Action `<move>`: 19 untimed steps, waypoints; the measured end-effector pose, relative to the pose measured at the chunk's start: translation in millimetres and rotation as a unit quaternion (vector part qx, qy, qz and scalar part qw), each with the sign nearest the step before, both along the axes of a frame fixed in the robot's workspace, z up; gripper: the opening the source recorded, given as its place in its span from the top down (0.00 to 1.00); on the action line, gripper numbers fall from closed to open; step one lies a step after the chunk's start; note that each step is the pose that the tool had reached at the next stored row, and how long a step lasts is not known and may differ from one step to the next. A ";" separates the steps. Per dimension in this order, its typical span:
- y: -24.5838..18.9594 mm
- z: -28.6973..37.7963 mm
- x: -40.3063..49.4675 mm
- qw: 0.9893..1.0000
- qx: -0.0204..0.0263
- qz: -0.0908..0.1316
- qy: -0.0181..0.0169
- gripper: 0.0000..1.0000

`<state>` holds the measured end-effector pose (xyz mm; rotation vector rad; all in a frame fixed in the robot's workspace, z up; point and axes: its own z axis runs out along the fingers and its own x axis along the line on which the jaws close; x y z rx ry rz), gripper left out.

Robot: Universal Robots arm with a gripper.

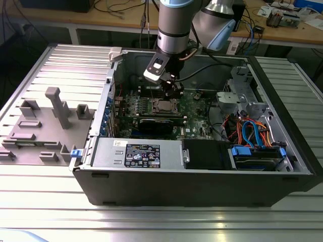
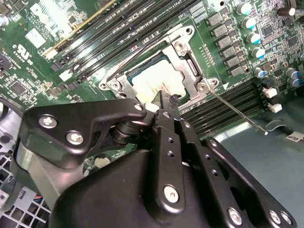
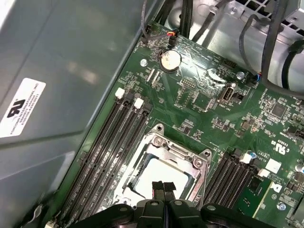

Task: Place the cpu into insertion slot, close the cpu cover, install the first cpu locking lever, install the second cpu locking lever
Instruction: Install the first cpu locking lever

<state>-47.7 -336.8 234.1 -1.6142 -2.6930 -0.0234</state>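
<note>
The cpu (image 3: 154, 172) lies flat in the insertion slot (image 3: 157, 138) on the green board, its dull silver top showing through the opening of the cpu cover (image 3: 176, 153), which lies down over it. In the second wrist view the cpu (image 2: 153, 80) sits framed by the cover (image 2: 179, 48), and a thin wire locking lever (image 2: 237, 112) sticks out sideways over the memory slots. My gripper (image 3: 163, 186) is shut with nothing between its fingers, the tips right over the cpu's near edge (image 2: 166, 100). The exterior view has the gripper (image 1: 173, 94) just above the cpu (image 1: 165, 106).
Long black memory slots (image 3: 111, 142) flank the socket on both sides. The open computer case has grey metal walls (image 3: 71, 57), cables (image 1: 247, 131) and drive bays at the exterior view's right, and a power supply (image 1: 141, 154) along the front. A grey fixture (image 1: 55, 113) stands at the left.
</note>
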 end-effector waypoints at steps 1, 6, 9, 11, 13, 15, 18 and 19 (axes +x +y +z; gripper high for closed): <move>0.0 0.0 0.0 1.000 0.000 0.000 0.000 0.89; 0.0 7.5 0.0 1.000 0.000 0.001 0.000 0.89; 0.1 9.0 0.0 1.000 0.000 0.007 0.000 0.89; 0.0 9.0 0.0 1.000 0.000 0.027 0.000 0.89; 0.0 9.1 0.0 0.999 0.000 0.054 0.000 0.89; 0.0 9.1 0.0 0.997 0.000 0.075 0.000 0.89; 0.0 9.0 0.0 0.994 0.000 0.109 0.000 0.89; 0.0 9.1 0.0 0.993 0.000 0.120 0.000 0.89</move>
